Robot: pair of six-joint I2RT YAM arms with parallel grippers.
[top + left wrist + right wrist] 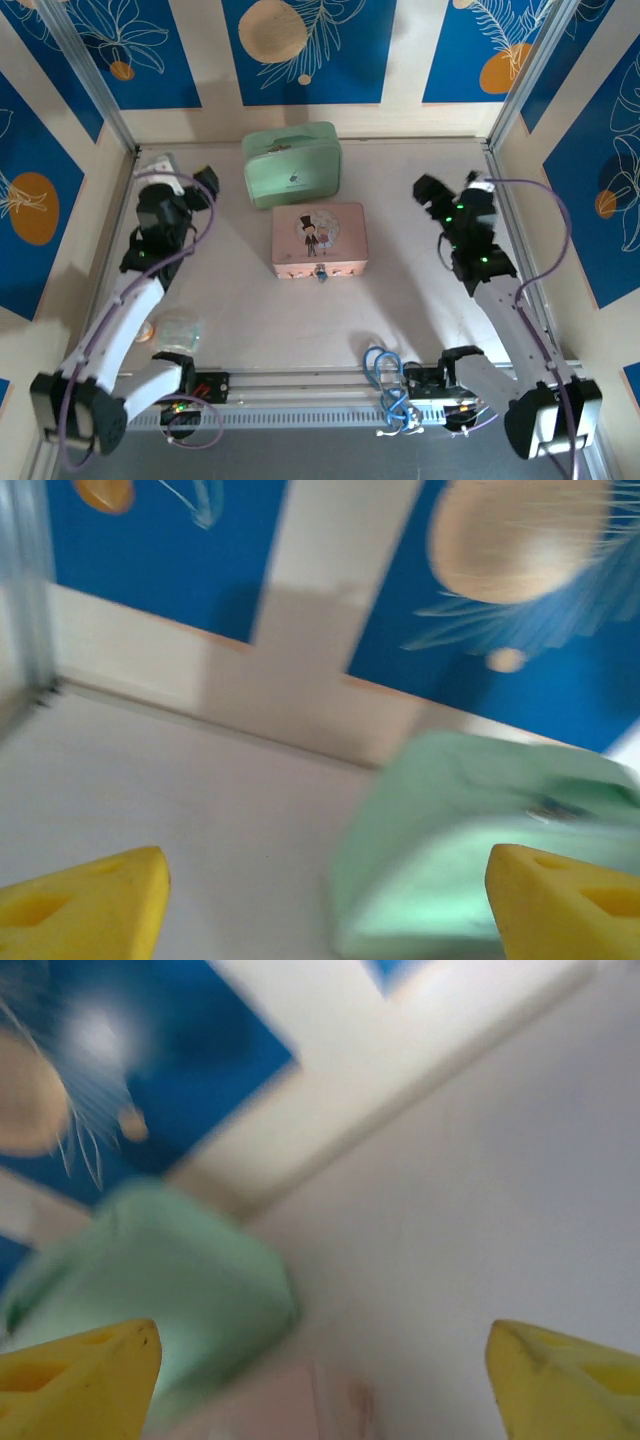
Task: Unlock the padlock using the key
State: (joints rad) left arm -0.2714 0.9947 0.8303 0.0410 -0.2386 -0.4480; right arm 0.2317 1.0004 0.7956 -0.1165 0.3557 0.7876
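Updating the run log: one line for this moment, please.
left fingers: open, empty | right fingers: open, empty | padlock: at pink box front, untouched

A pale table held a mint-green case near its far edge, a pink box just nearer, and a tiny blue padlock at the box's near side.

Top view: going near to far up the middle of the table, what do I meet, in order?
padlock → pink box → green case
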